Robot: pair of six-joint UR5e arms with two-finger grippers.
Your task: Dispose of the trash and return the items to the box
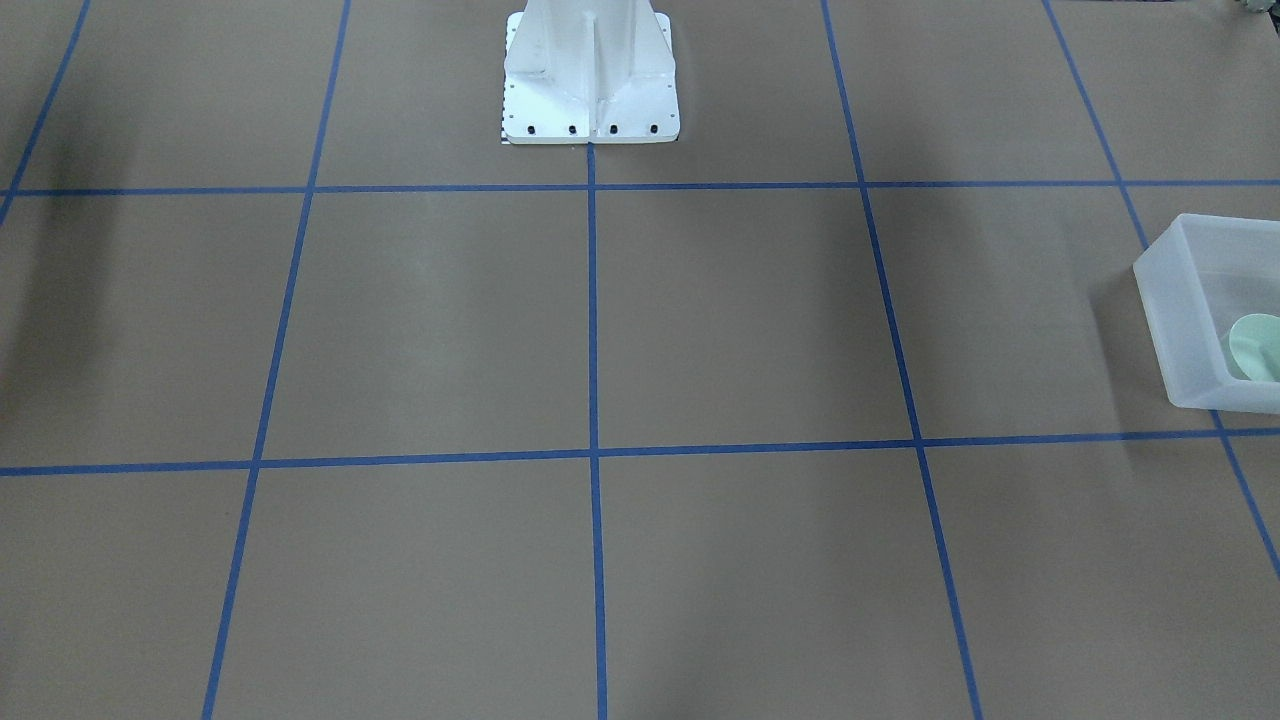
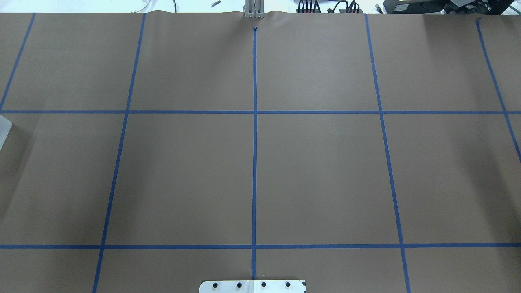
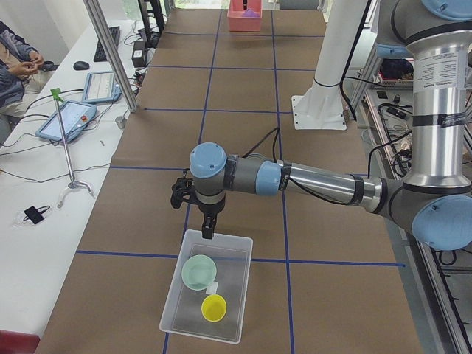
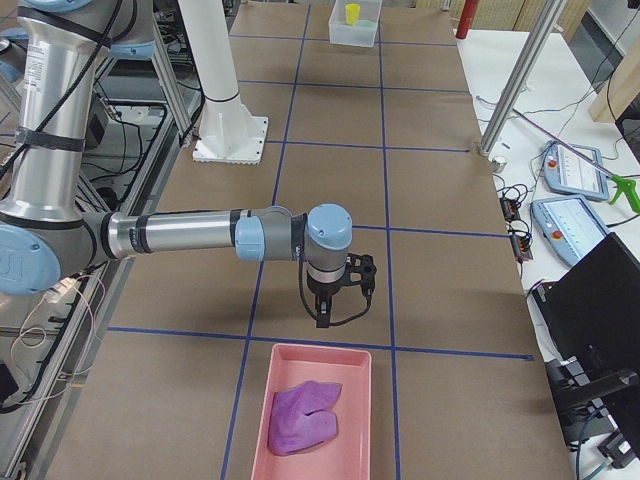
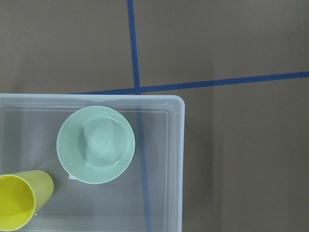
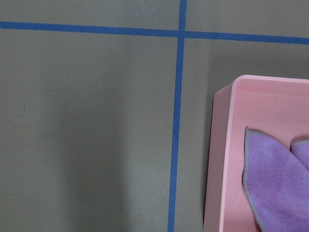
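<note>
Brown paper [image 5: 227, 43] bears frosted bin [image 5: 177, 159] holding round mint bowl [image 5: 95, 144].

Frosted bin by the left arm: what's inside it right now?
The bin holds a mint-green bowl and a yellow cup, side by side. A small white scrap peeks out beneath the bowl's edge; the rest of it is covered.

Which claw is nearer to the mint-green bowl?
Left. The left claw hangs by the edge of the box, close to the bowl inside; the right claw is at the other end of the table, near the pink tray.
</note>
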